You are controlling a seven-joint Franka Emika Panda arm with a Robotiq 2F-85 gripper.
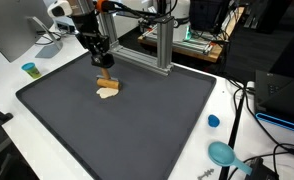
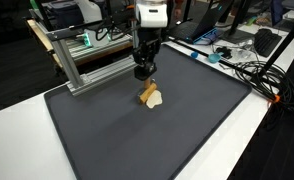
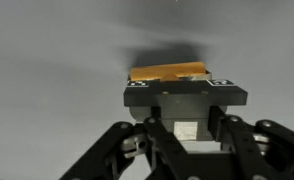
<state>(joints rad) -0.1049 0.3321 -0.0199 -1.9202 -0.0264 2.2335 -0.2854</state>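
A black block shows between the fingertips in the wrist view, with a brown roller (image 3: 167,73) beyond it, and the fingers (image 3: 137,92) appear to pinch the block, though the contact itself is partly hidden by the gripper body. In both exterior views the arm comes down from above and the brown roller stands tilted under it, its lower end on or just above the dark mat (image 1: 137,130); I cannot tell which. A pale piece of dough (image 1: 108,93) lies flat on the mat, touching or just beside the foot of the roller. Both are towards the far side of the mat, near the aluminium frame (image 1: 162,50) that stands along that edge.

The mat covers most of a white table (image 1: 7,95). Off the mat, in an exterior view, a small blue cup (image 1: 29,69) stands near one corner, well apart from the roller and the dough. A blue lid (image 1: 213,121) and a teal scoop (image 1: 223,153) lie on the opposite side, near a tangle of cables (image 1: 277,150).
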